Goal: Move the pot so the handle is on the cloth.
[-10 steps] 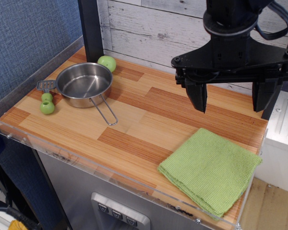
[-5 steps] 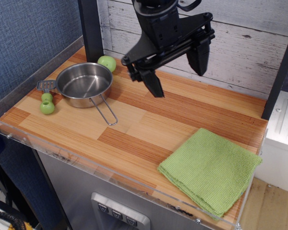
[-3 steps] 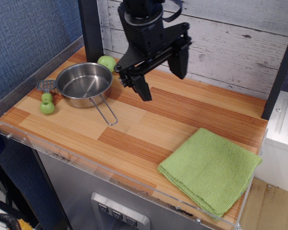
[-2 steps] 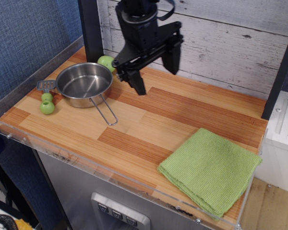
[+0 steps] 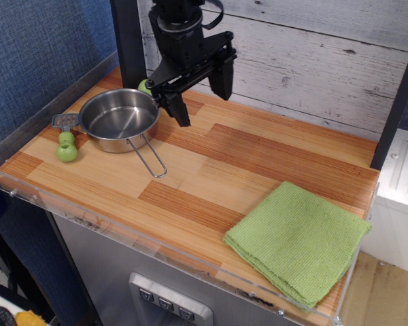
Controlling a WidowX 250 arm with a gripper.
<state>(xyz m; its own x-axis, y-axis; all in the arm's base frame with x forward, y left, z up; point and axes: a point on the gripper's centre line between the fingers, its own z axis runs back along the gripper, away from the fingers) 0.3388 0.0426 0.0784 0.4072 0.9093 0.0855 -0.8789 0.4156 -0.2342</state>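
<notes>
The pot [image 5: 119,119] sits at the table's far-left corner, its handle [image 5: 149,157] pointing toward the camera; the gripper [image 5: 202,95] hangs just right of the rim, fingers spread and empty; the cloth [image 5: 298,240] lies well apart, near-right

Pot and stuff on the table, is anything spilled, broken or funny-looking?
Nothing stands out. The pot sits upright and empty, the spatula and green ball lie beside it, and the cloth lies flat near the front corner.
</notes>
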